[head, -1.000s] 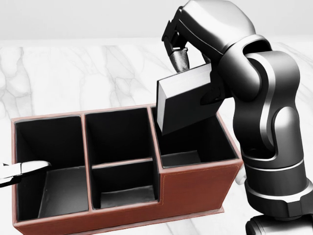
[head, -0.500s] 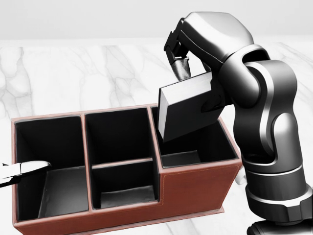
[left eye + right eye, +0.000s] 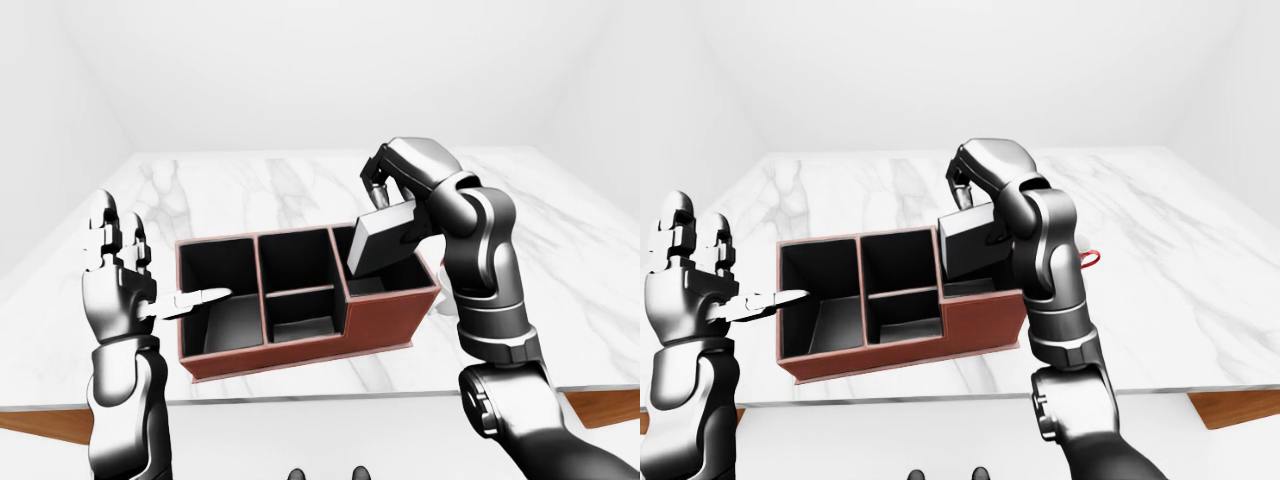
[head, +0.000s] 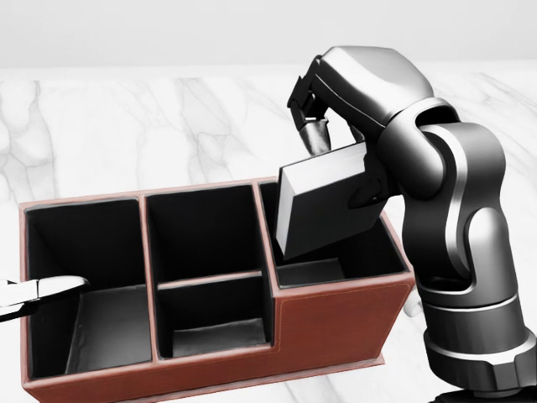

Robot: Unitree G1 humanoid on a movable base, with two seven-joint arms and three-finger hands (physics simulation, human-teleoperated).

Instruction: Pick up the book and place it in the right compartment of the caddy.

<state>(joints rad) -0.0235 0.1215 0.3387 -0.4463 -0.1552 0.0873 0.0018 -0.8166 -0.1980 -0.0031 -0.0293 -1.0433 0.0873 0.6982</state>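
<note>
In the left-eye view the right hand [image 3: 385, 195] grips the book [image 3: 380, 240] by its upper edge, holding it tilted with its lower end dipped into the right compartment of the red-brown caddy [image 3: 380, 320] on the marble bench [image 3: 560, 280], while the left hand [image 3: 118, 262] stands raised to the caddy's left, fingers spread wide and holding nothing. In the head view the book's lower corner appears clear of the compartment floor, though that contact is hard to judge. In the right-eye view a small red object [image 3: 1092, 258] shows on the bench beyond the right arm.
</note>
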